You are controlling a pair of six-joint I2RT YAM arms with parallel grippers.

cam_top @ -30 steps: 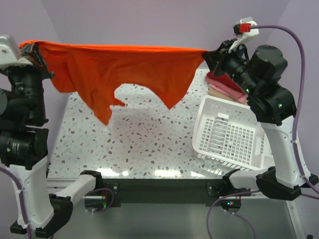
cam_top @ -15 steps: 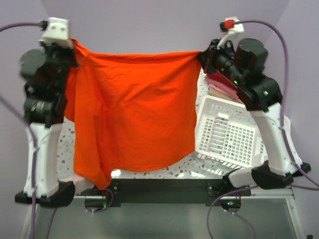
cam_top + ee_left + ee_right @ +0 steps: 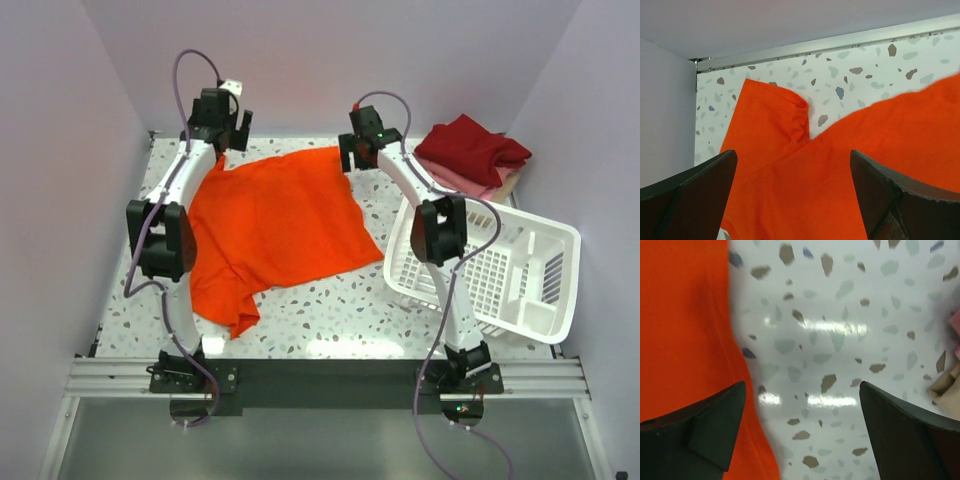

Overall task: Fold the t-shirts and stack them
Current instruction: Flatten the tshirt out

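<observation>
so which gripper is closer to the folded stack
Right. The right gripper is just left of the stack, at the orange shirt's far right corner. The left gripper is at the shirt's far left corner, with the shirt between it and the stack.

Bare table [image 3: 340, 300] between orange shirt [image 3: 275, 225] and basket [image 3: 500, 270]

Both arms reach far forward from their bases, drawn out long with a bend partway along. The left arm [image 3: 165, 235] rises almost straight up the top view, while the right arm [image 3: 440, 235] angles over toward the left. The left hand [image 3: 225, 135] and the right hand [image 3: 358, 155] sit at the far ends, tipped downward and well apart from each other. In the wrist views the left hand's dark fingers [image 3: 690, 187] and the right hand's fingers [image 3: 910, 427] stand spread wide.
</observation>
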